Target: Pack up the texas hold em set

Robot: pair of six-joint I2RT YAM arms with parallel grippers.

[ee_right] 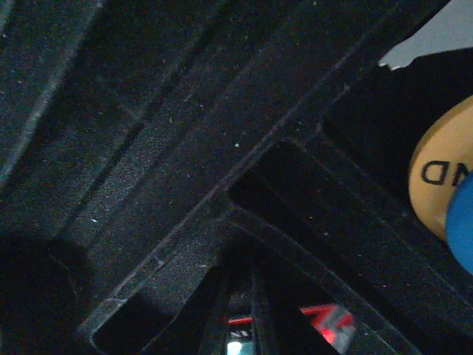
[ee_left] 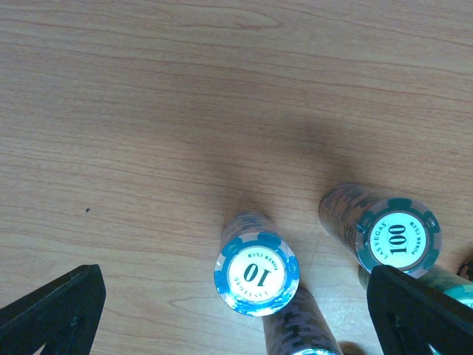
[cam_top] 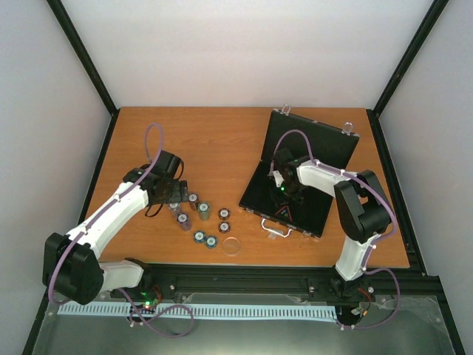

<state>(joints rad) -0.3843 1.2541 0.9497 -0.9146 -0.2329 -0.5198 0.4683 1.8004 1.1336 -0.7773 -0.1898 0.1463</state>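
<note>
Hovering splayed, my left gripper (cam_top: 178,197) framed two whole chip stacks (ee_left: 256,274). My right gripper (cam_top: 284,191), inside the case (cam_top: 318,144), hid its grip.

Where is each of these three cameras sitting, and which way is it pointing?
Top: fixed above and behind the arms, looking down on the table; both arms show.
Left wrist: on the left arm, facing down at chip stacks; its open fingers flank them.
Right wrist: close inside the black case, yellow disc at right; own fingers indistinct.
Shared: top view also shows those stacks and that case.
</note>
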